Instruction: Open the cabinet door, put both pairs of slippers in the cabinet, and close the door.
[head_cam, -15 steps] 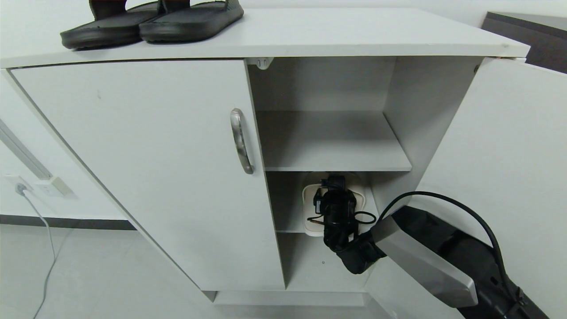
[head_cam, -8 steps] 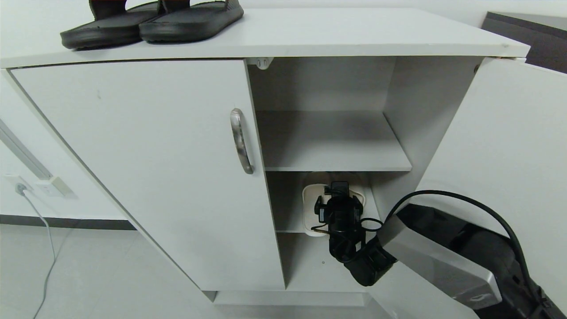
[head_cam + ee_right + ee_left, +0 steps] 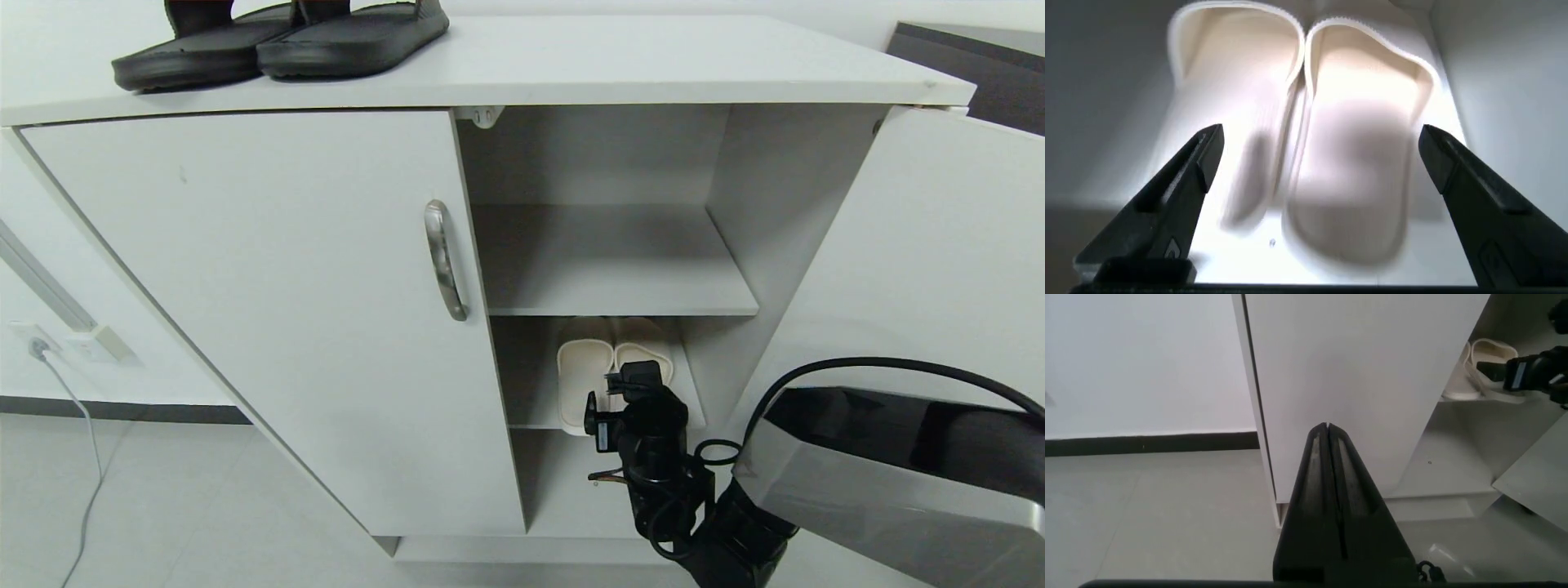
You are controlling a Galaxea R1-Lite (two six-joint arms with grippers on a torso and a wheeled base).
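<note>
Beyond right end effector (image 3: 1321, 137) — white slippers (image 3: 585, 364)

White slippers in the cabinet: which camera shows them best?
Right wrist view: the white slippers lie side by side, close up, between the fingers of the open right gripper. Head view: partly hidden behind that gripper. Left wrist view: a part, far off.

Right arm (image 3: 886, 482) enters from the lower right of the head view, forearm sloping down to a bent wrist (image 3: 653, 465), and the right gripper (image 3: 1320, 143) points forward and slightly down. Its two fingers (image 3: 1180, 192) are spread wide apart. Left gripper (image 3: 1327, 434) is held low and roughly level, pointing forward, fingers pressed flat together with only a thin seam between them.
</note>
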